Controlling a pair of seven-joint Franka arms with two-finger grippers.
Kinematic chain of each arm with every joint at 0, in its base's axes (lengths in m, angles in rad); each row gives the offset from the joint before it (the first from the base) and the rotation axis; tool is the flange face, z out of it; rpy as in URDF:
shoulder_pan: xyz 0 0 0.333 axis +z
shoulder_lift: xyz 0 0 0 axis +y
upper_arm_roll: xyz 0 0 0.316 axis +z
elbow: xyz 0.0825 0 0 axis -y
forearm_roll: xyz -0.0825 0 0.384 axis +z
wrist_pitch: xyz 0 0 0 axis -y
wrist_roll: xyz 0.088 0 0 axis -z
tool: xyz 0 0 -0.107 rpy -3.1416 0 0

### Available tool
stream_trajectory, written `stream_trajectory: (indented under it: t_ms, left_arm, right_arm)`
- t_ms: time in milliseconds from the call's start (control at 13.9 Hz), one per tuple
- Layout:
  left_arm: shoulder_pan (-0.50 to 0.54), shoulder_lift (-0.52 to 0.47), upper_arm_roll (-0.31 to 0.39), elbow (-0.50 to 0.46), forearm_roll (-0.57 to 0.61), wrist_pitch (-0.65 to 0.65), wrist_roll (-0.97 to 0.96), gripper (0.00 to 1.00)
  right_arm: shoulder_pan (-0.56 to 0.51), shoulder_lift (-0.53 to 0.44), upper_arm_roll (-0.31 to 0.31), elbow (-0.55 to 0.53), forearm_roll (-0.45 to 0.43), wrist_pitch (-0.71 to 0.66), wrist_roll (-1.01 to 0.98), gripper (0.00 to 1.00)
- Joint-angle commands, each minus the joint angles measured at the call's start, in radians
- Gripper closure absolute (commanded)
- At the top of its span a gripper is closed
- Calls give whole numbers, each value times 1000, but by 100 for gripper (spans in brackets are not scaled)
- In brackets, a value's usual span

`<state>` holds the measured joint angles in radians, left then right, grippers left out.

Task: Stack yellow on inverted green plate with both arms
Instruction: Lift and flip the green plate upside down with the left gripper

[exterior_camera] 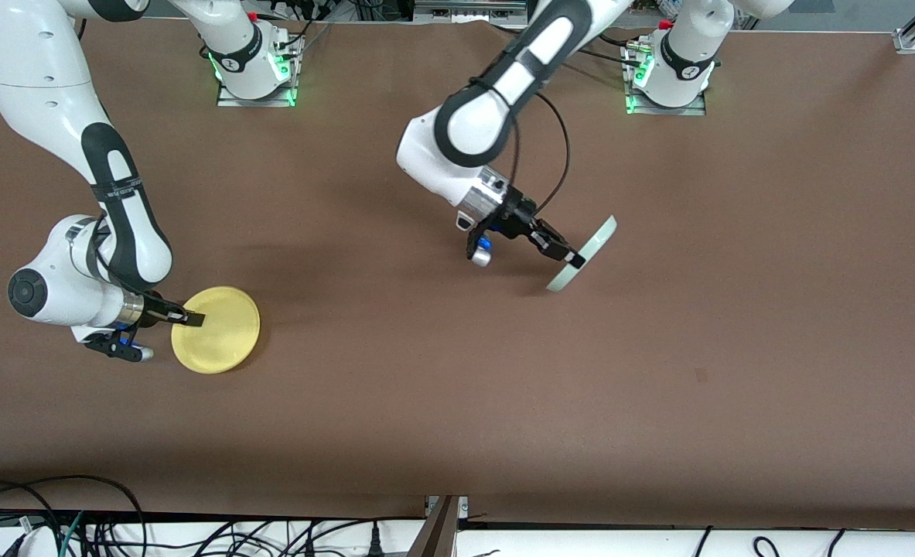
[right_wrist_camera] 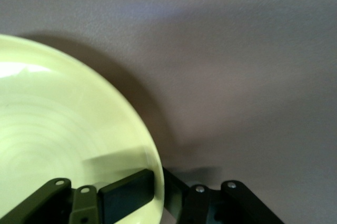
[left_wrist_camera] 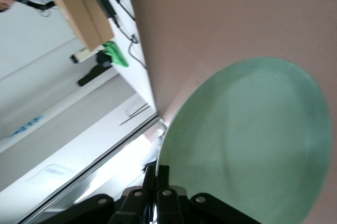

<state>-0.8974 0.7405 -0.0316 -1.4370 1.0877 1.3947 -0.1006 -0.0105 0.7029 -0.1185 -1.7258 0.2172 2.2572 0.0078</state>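
Mid-frame, left arm bent down, left end effector [exterior_camera: 573, 258] clamped on green plate [exterior_camera: 585, 251] rim, plate tilted on edge over tabletop [exterior_camera: 457, 402], lower-left of frame, right arm low, right end effector [exterior_camera: 194, 317] closed on yellow plate [exterior_camera: 217, 330] rim.

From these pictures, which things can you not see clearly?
- Front view: whether the yellow plate, pinched by the right gripper, rests on the table; no gap shows.
- Left wrist view: the green plate, clamped by the left gripper, is cut off by the frame.
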Motion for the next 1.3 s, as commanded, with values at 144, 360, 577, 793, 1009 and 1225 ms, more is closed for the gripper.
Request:
stream_trajectory:
  t_ms: [144, 360, 577, 793, 1009, 1225]
  left_arm:
    - [-97, 207, 27, 216, 52, -163, -209, 100]
    - [-135, 250, 30, 230, 57, -161, -295, 100]
    - [-155, 269, 30, 231, 57, -158, -401, 100]
    - [-166, 272, 21, 231, 50, -155, -409, 100]
    - [-178, 280, 18, 233, 44, -155, -410, 100]
    - [-178, 277, 0, 234, 8, -126, -383, 0]
  right_arm:
    - [-5, -6, 13, -29, 14, 16, -15, 99]
    - [-9, 18, 13, -41, 14, 25, -75, 97]
    - [-26, 17, 13, -38, 14, 24, -111, 96]
    - [-23, -6, 13, -12, 13, 12, -114, 97]
    - [-16, -48, 14, 21, 10, -37, -112, 98]
    - [-13, -49, 13, 118, 7, -180, -112, 99]
